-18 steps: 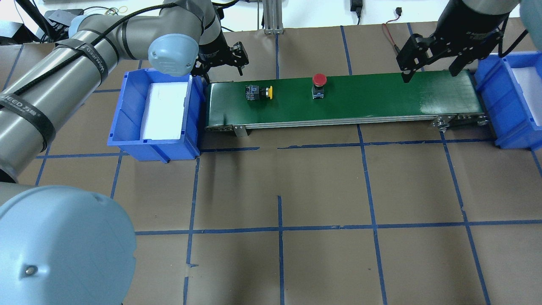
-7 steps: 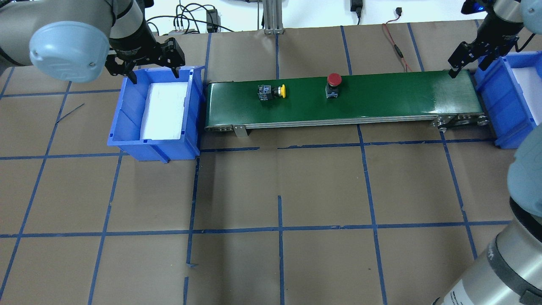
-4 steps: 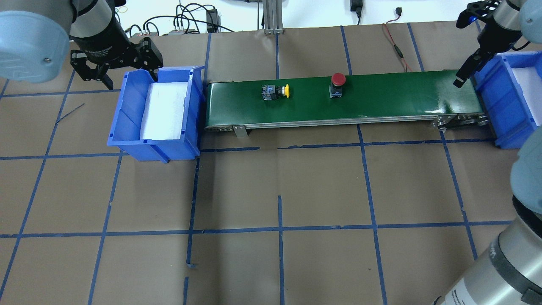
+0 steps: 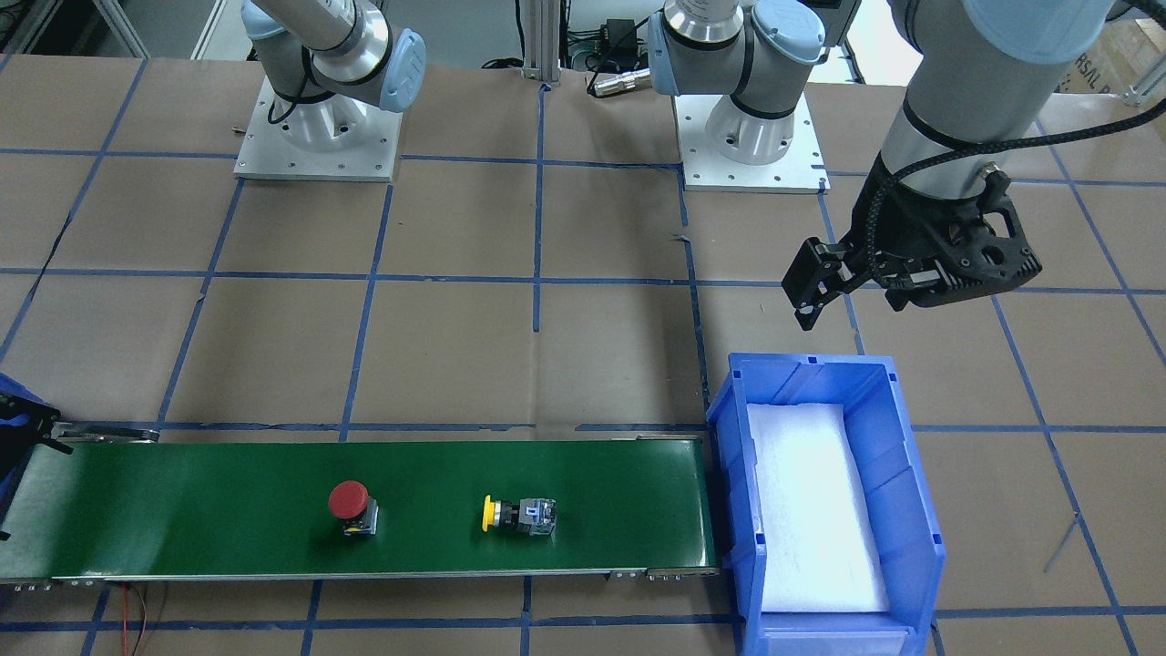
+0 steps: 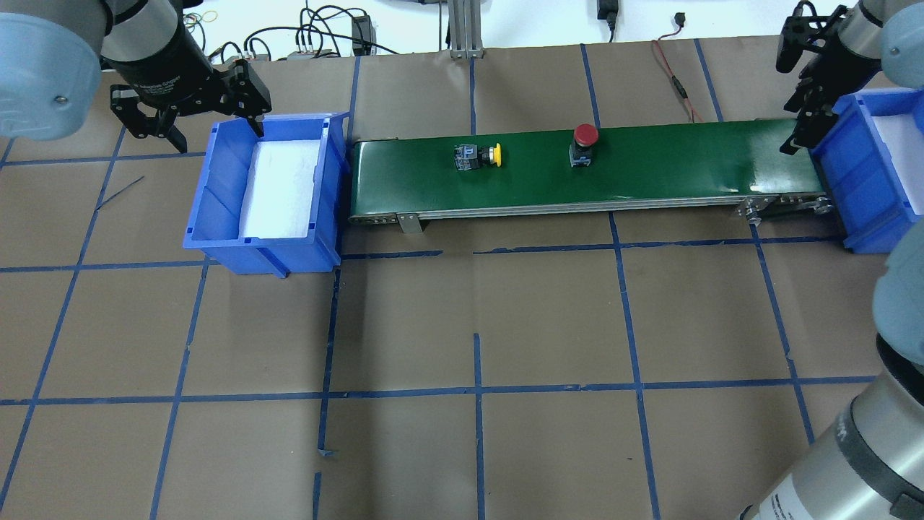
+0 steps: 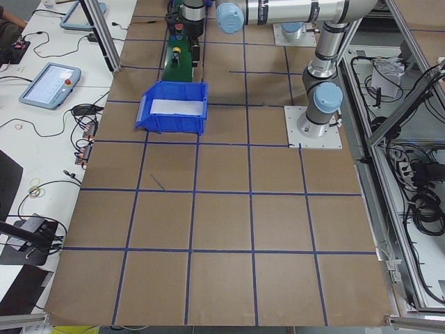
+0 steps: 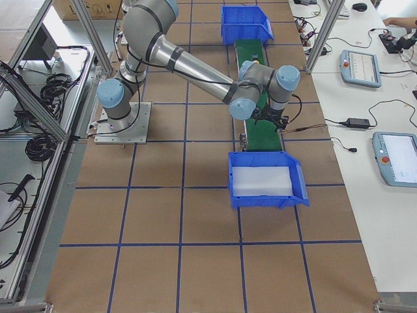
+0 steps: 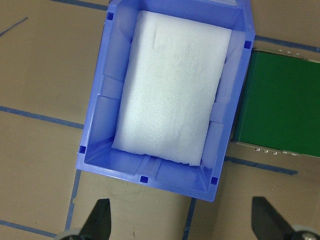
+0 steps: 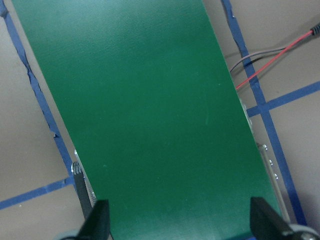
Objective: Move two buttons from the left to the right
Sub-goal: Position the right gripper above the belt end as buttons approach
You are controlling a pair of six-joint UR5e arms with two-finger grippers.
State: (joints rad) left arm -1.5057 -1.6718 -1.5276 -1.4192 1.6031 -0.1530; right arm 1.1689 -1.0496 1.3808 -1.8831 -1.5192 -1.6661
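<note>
Though apart, both buttons (image 5: 478, 156) (image 5: 583, 144) on belt (image 5: 671, 162)

Bright, even overhead light leaves only faint, soft shadows on the worktop (image 5: 548, 318). A pale sheen sits on the right end of the green belt (image 5: 765, 155), the white foam (image 4: 811, 510) is nearly blown out, and the left claw (image 8: 182, 223) is blurred.

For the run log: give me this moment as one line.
left hand open, empty, near left bin | right hand open, empty, over belt | red button, yellow button both on belt

Perhaps "RSAL" on box (image 4: 1130, 50) (cut off)
</note>
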